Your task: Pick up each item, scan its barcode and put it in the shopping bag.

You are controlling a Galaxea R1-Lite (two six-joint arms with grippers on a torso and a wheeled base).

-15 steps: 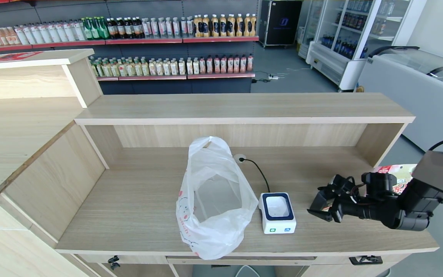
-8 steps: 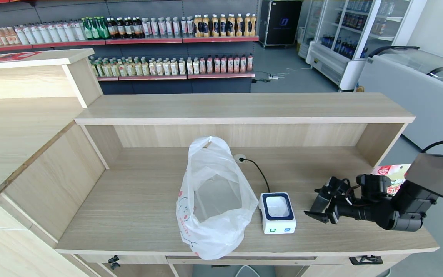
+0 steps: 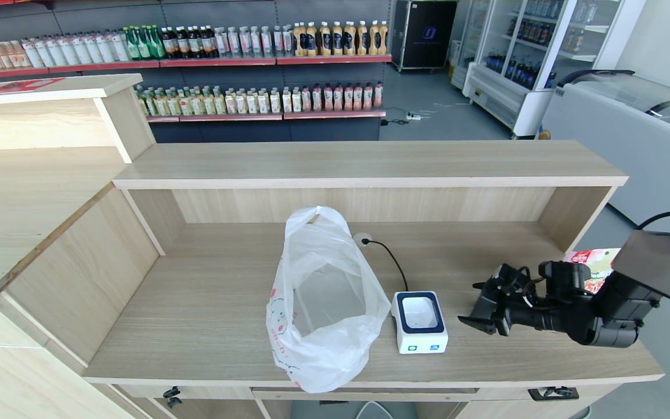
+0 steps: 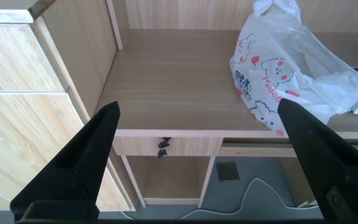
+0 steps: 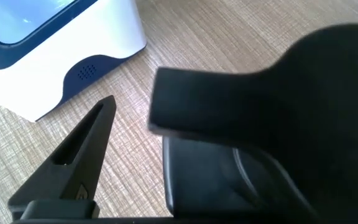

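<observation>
An open white plastic shopping bag (image 3: pixel 323 302) lies in the middle of the counter, also in the left wrist view (image 4: pixel 291 62). Just right of it sits the white barcode scanner (image 3: pixel 419 321) with a dark-rimmed window, close up in the right wrist view (image 5: pixel 48 56). My right gripper (image 3: pixel 474 305) hovers low over the counter, a short way right of the scanner. A dark shape (image 5: pixel 260 124) sits close in front of the right wrist camera; the gripper is open and holds nothing. My left gripper (image 4: pixel 197 107) hangs open and empty off the counter's front left corner.
A red-and-white packet (image 3: pixel 594 265) lies at the counter's right end, partly behind my right arm. The scanner's black cable (image 3: pixel 390 262) runs to the back. A raised shelf (image 3: pixel 364 163) and side walls enclose the counter (image 3: pixel 207 302).
My right gripper has moved left toward the scanner and dropped a little. The bag and the scanner have not moved.
</observation>
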